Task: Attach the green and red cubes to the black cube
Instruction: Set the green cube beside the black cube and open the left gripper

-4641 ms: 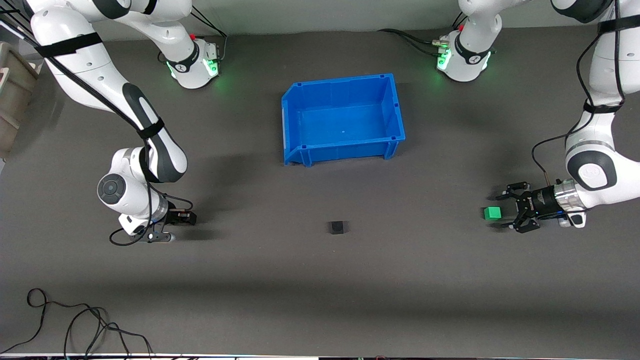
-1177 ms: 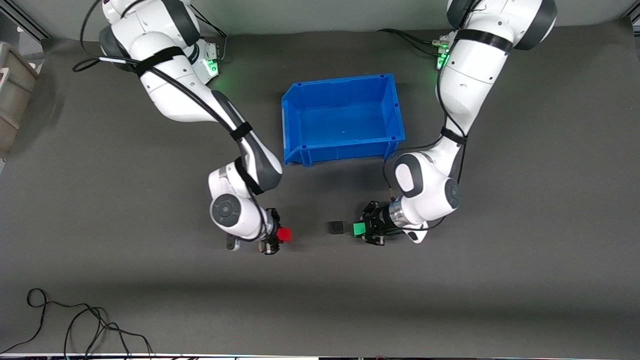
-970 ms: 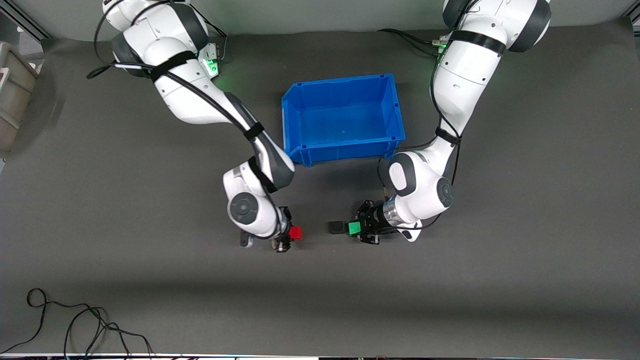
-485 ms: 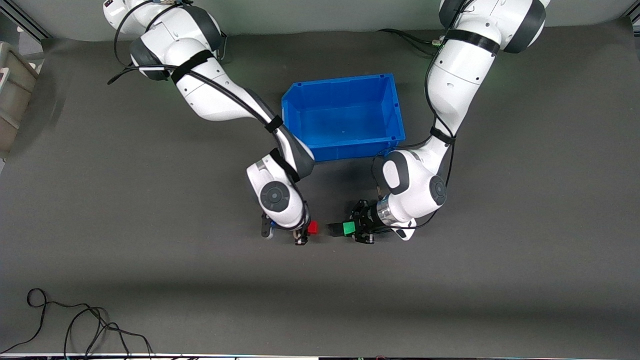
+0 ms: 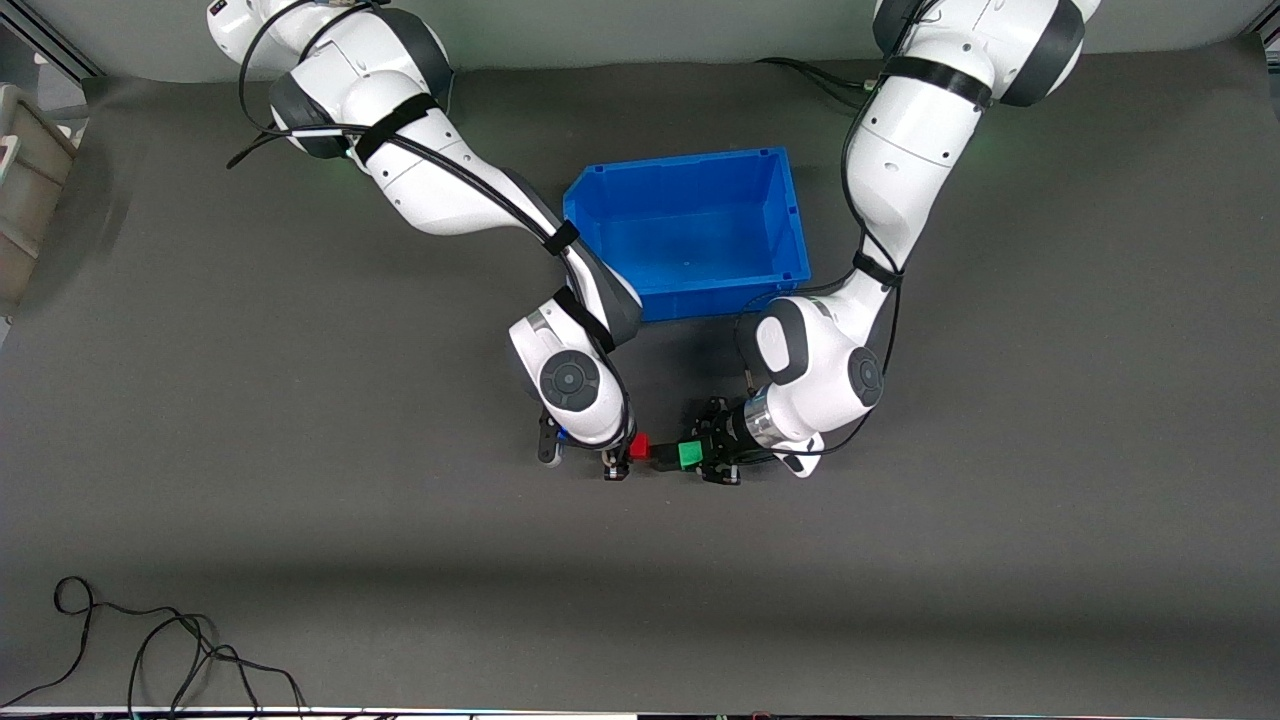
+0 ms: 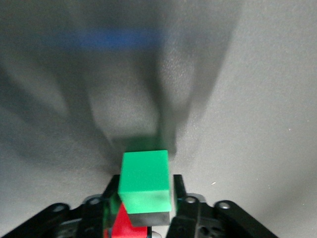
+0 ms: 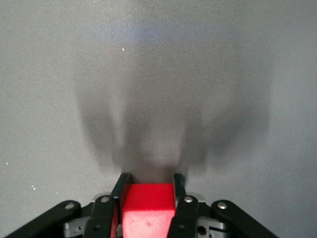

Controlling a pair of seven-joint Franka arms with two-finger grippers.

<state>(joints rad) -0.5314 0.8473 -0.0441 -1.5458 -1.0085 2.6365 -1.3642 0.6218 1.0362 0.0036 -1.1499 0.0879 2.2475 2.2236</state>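
- A dark grey table is spread under the whole scene; a coil of black cable lies near its edge closest to the front camera, toward the right arm's end.
- Both arms are bent in toward the middle of the table; neither is waiting.
- A blue bin stands in the middle of the table, farther from the front camera than the cubes. Nothing is seen inside it; its floor is bare.
- The right gripper is low over the table, nearer to the front camera than the bin, and its fingers are pinched on the red cube. In the right wrist view the red cube is seen clamped between the two pads.
- The left gripper is low beside it, toward the left arm's end, and is closed on the green cube. In the left wrist view the green cube is held between the fingers, with a dark face just past it and red showing past that.
- The black cube lies on the table between the two coloured cubes, in plain view from the front.
- The task is judged almost done: the green cube appears pressed against the black cube, and the red cube is at or just beside its other face. Whether either joint is fully seated cannot be told.
- What is judged left is a final squeeze together and the letting go of both cubes.
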